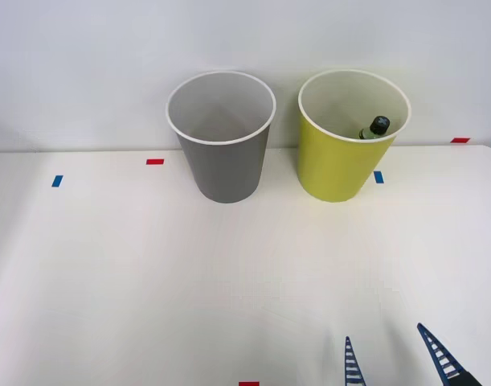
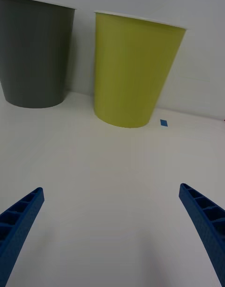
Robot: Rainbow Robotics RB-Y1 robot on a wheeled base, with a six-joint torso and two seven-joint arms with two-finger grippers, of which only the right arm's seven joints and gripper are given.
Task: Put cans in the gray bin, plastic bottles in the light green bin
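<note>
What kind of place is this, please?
Probably a robot test or lab setup, not a home: a plain white table against a bare wall, coloured tape markers, and two bins, the gray bin and the light green bin.

You face a white table (image 1: pixel 108 281) with a smooth, matte top. Its far edge meets a plain white wall (image 1: pixel 84 64), which carries no fixtures. Note the tape markers on the tabletop: a blue marker (image 1: pixel 57 181) at far left, a red marker (image 1: pixel 154 162) beside it, a second blue marker (image 1: pixel 378 177) toward the right, a red marker (image 1: pixel 460 140) at the far right corner, and a red marker (image 1: pixel 248 383) at the near edge. Lighting is even and diffuse, with soft shadows.
</note>
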